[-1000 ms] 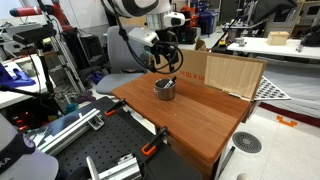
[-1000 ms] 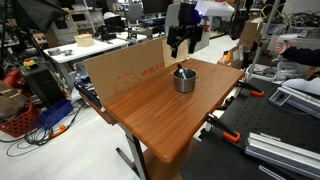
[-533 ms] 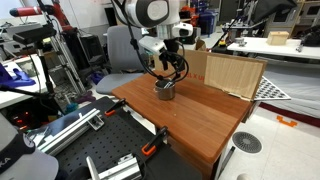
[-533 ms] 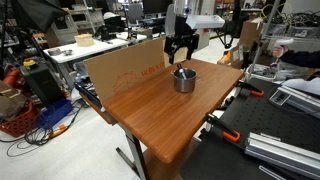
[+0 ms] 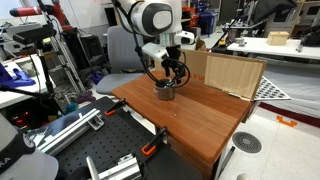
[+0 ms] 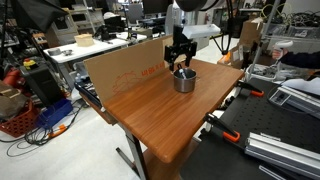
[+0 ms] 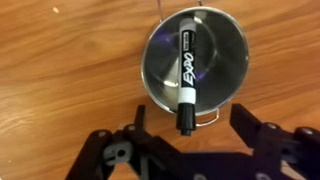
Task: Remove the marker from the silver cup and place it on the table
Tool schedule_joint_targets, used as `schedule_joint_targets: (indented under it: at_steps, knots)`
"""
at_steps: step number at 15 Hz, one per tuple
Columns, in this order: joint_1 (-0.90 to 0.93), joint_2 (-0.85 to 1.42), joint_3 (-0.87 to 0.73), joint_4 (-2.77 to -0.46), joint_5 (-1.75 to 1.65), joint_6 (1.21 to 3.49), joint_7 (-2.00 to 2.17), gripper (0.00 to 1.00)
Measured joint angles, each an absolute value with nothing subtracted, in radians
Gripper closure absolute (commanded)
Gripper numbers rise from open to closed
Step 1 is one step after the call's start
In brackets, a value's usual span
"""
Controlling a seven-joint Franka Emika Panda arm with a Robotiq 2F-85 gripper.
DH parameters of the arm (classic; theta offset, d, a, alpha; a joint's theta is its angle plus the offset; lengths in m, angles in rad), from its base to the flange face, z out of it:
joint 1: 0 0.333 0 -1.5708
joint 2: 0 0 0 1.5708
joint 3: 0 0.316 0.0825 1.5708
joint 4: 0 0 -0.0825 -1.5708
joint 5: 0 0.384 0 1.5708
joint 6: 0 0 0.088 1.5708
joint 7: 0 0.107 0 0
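A silver cup (image 7: 196, 62) stands on the wooden table (image 5: 200, 110). It also shows in both exterior views (image 5: 165, 91) (image 6: 184, 80). A black and white Expo marker (image 7: 186, 72) leans inside it, its black cap end sticking up over the rim toward the wrist camera. My gripper (image 7: 190, 125) is open and hovers just above the cup, a finger on each side of the marker's cap end without touching it. In both exterior views the gripper (image 5: 173, 75) (image 6: 180, 58) hangs directly over the cup.
A cardboard panel (image 5: 230, 73) (image 6: 120, 70) stands along one table edge behind the cup. Clamps and rails (image 5: 110, 160) lie beside the table. Benches with equipment surround it.
My gripper has moved across and down from higher over the cup to right above it. The cup and marker have not moved.
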State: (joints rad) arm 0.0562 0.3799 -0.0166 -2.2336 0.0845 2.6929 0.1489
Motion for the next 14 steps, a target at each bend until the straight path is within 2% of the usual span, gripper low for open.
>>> schedule_joint_targets:
  at_steps: [8,10,14]
  knots:
    - [0.062,0.390,-0.025,-2.207,0.032,2.694,0.171,0.99]
    - [0.063,0.390,-0.027,-2.205,0.018,2.695,0.181,0.95]
    - [0.069,0.389,-0.028,-2.206,0.001,2.696,0.205,0.95]
